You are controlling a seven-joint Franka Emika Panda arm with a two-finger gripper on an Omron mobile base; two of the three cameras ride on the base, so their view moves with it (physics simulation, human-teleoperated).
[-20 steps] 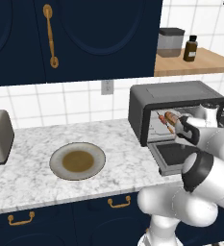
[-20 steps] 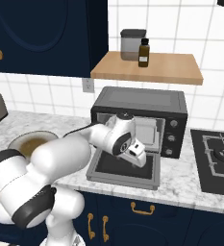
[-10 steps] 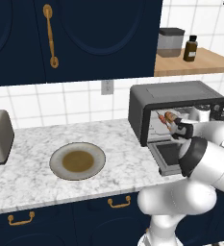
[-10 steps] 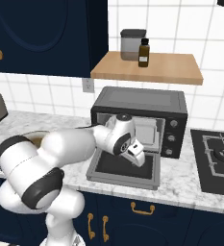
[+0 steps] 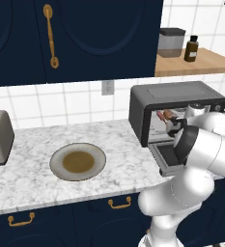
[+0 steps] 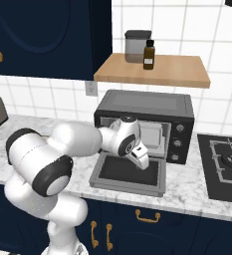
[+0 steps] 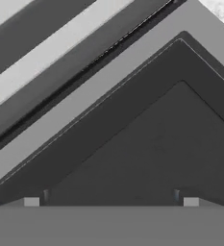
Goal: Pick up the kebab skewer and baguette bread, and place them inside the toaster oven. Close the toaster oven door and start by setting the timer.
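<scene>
One item at least, the kebab skewer [image 5: 165, 117], lies on the rack inside the toaster oven [image 6: 146, 107]; whether the baguette bread is beside it cannot be told. The pincer [image 6: 141, 160] hangs wide open and empty just above the lowered toaster oven door [image 6: 129, 173]. The loading step looks finished; closing probably comes next, which calls for getting under the door's front edge and swinging it up.

You see toaster oven [image 5: 179, 103] on counter [image 5: 32, 178], plate [image 5: 78, 161] at its 9 o'clock; door [image 6: 130, 173] lies flat before it; skewer [image 5: 165, 116] inside; shelf [image 6: 155, 70] at 12.
</scene>
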